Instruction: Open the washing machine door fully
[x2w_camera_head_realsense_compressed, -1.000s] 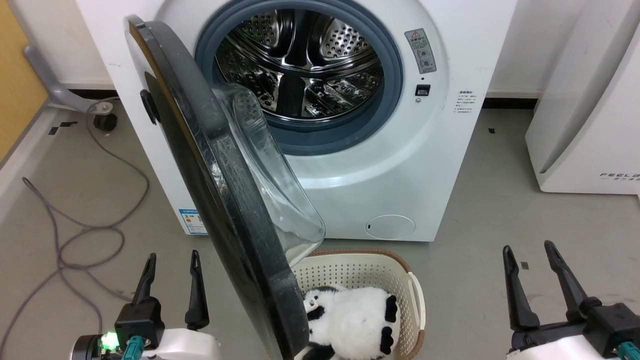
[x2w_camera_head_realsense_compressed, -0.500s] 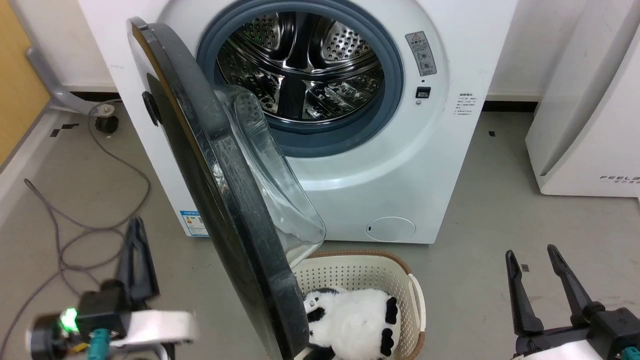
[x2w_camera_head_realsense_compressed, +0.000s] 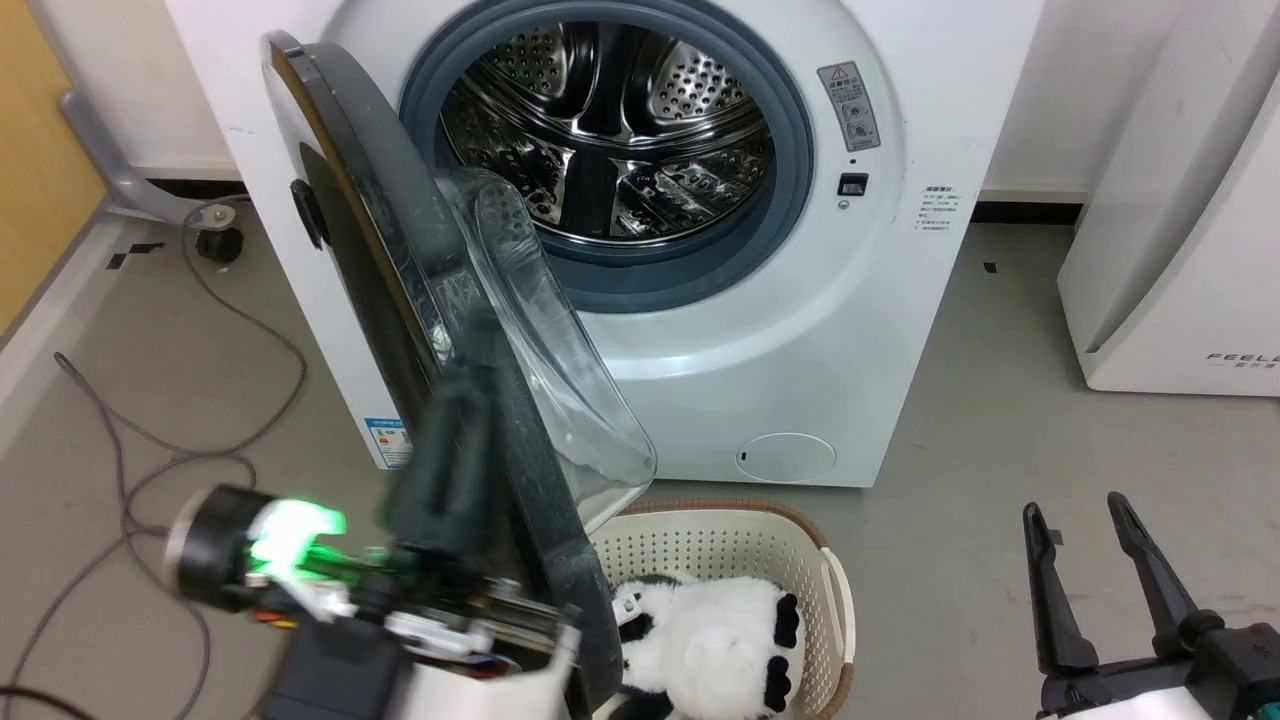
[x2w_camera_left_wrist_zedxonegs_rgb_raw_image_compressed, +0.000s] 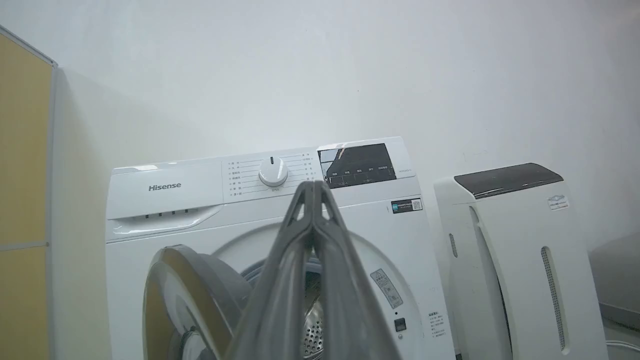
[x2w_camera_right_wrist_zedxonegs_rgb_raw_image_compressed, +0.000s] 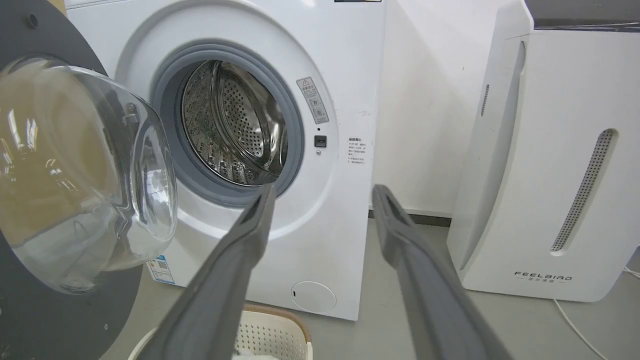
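Smooth grey floor (x2w_camera_head_realsense_compressed: 1000, 400) before the washing machine (x2w_camera_head_realsense_compressed: 800, 330), matt, with a few small dark marks. Behind the washing machine, a plain white wall (x2w_camera_left_wrist_zedxonegs_rgb_raw_image_compressed: 300, 75) with a dark skirting strip at its foot. To the left of the washing machine, a yellow panel (x2w_camera_head_realsense_compressed: 40, 150) and a loose grey cable (x2w_camera_head_realsense_compressed: 290, 360) looping over the floor. To the right of it, just beside, a tall white FEELBIRD appliance (x2w_camera_head_realsense_compressed: 1180, 250).

Washing machine door (x2w_camera_head_realsense_compressed: 400, 260) swung out from the left side of the washing machine, roughly edge-on in the head view, clear glass bowl turned toward the open steel drum (x2w_camera_head_realsense_compressed: 610, 130). In front of the washing machine, below the door's lower edge, a cream perforated basket (x2w_camera_head_realsense_compressed: 830, 590) with a black-and-white plush toy (x2w_camera_head_realsense_compressed: 710, 640) inside.

Left gripper (x2w_camera_left_wrist_zedxonegs_rgb_raw_image_compressed: 313, 185) pressed together, fingertips touching, raised in front of the washing machine; blurred against the door's edge in the head view, contact impossible to judge. Right gripper (x2w_camera_head_realsense_compressed: 1075, 503) spread apart and empty, low over the floor to the front right of the washing machine.
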